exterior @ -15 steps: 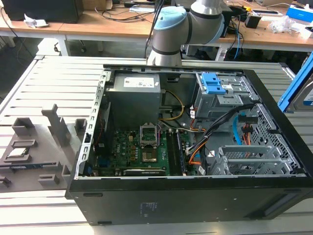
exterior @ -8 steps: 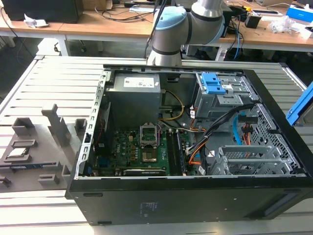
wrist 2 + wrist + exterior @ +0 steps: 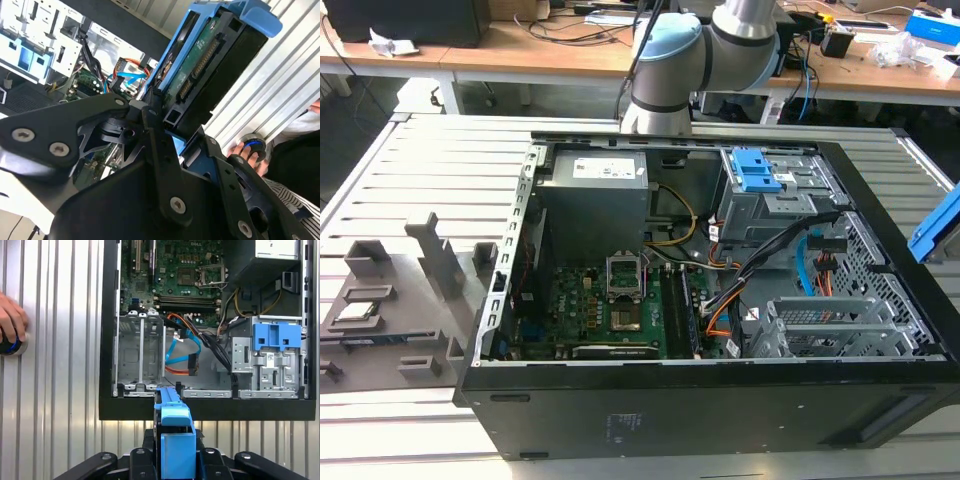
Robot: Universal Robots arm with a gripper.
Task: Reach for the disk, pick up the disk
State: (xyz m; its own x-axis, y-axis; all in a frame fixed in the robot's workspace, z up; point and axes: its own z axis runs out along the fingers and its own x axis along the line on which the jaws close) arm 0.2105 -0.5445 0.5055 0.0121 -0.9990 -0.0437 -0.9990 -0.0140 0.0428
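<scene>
Since our gripper [image 3: 172,125] is already clamped on the disk [image 3: 210,65], we judge the pickup done — it hangs lifted outside the open computer case [image 3: 107,405], at the exterior view's right edge. Its bright blue bracket frames a green circuit board and connector — lower centre in the first wrist view.

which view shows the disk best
The second wrist view: the disk sits clamped in the claw, blue bracket and connector edge plain. The first wrist view gives it edge-on; the exterior view catches a blue corner at the exterior view's right.
</scene>
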